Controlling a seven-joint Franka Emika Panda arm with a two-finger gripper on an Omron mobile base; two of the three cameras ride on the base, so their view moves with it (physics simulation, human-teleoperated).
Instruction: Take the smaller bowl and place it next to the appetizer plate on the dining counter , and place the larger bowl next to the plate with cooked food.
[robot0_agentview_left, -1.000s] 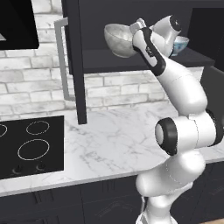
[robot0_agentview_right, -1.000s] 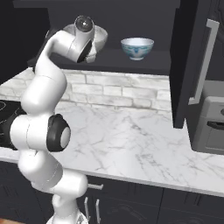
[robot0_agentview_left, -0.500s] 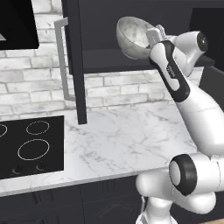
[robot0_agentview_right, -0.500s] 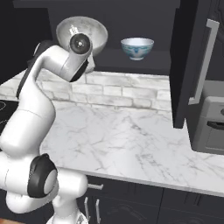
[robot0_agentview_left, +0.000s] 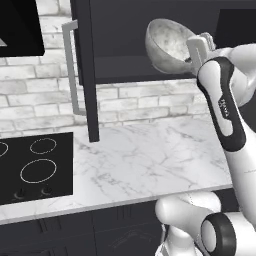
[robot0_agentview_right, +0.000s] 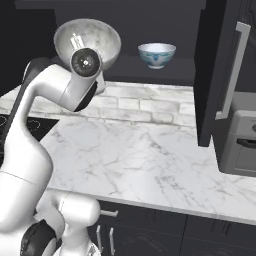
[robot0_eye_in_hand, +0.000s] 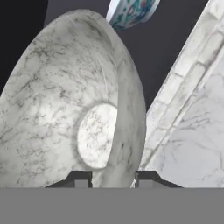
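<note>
Gripper (robot0_eye_in_hand: 112, 177) clamped on the rim of the larger bowl (robot0_eye_in_hand: 65, 109), bowl tipped on edge and raised before the open cabinet, hand view showing one fingertip (robot0_eye_in_hand: 80, 178) each side of the rim, right base view showing the smaller bowl (robot0_agentview_right: 156, 54) on the shelf beyond, marble counter (robot0_agentview_left: 150, 160) below.

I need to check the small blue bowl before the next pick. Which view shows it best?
The right base view: the small blue bowl stands whole and upright on the cupboard shelf. The hand view catches just its patterned side past the marbled bowl.
</note>
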